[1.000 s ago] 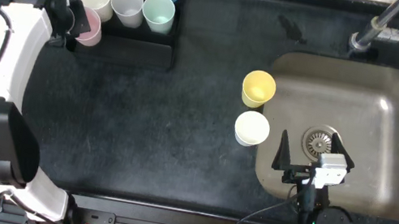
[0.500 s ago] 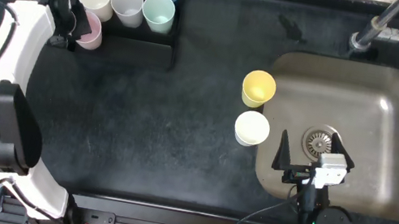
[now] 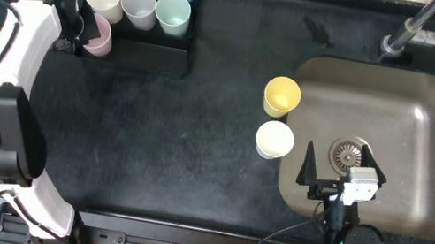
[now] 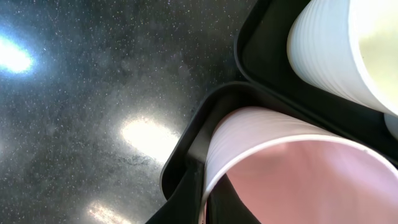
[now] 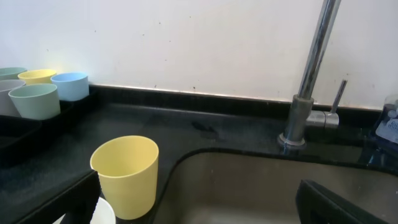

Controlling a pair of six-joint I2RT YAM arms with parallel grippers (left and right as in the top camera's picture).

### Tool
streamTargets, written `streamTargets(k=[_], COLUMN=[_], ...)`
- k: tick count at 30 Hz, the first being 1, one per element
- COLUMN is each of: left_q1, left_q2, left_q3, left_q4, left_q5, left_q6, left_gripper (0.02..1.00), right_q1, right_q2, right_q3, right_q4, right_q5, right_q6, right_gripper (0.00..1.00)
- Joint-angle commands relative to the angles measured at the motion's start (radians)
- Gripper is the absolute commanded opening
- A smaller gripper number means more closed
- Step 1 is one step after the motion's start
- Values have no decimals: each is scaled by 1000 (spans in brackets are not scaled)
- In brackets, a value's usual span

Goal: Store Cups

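Pink cup [image 3: 99, 32]: where does it stand? (Desk)

In the corner slot of the tray [image 3: 165, 61] nearest the left arm, upright, mouth up, beside six cups already stored. The left hand [image 3: 83, 27] pinches its wall at the rim, one finger inside and one outside, from the side away from the other cups. (Photographer)

And the arm? (Desk)

Stretched far up the worktop [image 3: 150, 146], wrist bent over the tray's edge. Letting go and lifting straight up looks like the next call. (Photographer)

What is left? (Desk)

Yellow cup [image 3: 281, 96] and white cup [image 3: 274, 139], upright, just beside the left rim of the sink [image 3: 426, 159], well apart from the tray. The right hand [image 3: 343, 176] hangs over the sink, fingers spread, empty. It is the nearer one; both cups lie to its left. (Photographer)
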Motion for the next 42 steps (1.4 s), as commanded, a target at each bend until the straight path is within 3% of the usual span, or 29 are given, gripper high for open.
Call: streamTargets(k=[1, 7, 20, 24, 27, 32, 42], left_q1=[6, 6, 6, 5, -19, -143, -520], left_q2=[19, 18, -145, -256, -337, -378, -267], left_q3=[0, 0, 0, 0, 3, 5, 5], left_q4=[23, 37, 23, 7, 3, 27, 191], left_q5=[11, 10, -35, -22, 51, 82, 81], left_q6=[-11, -12, -60, -59, -48, -108, -294], left_gripper=[161, 343, 553, 772, 915, 952, 961], right_q1=[3, 3, 3, 3, 3, 3, 3], right_q2=[-11, -11, -11, -11, -11, -11, -11], right_q3=[-14, -14, -13, -14, -13, -13, -14], right_q4=[6, 6, 6, 6, 6, 6, 6], right_q5=[-3, -3, -3, -3, -3, -3, -3], right_q6=[0, 0, 0, 0, 0, 0, 0], right_gripper=[998, 996, 998, 996, 998, 996, 996])
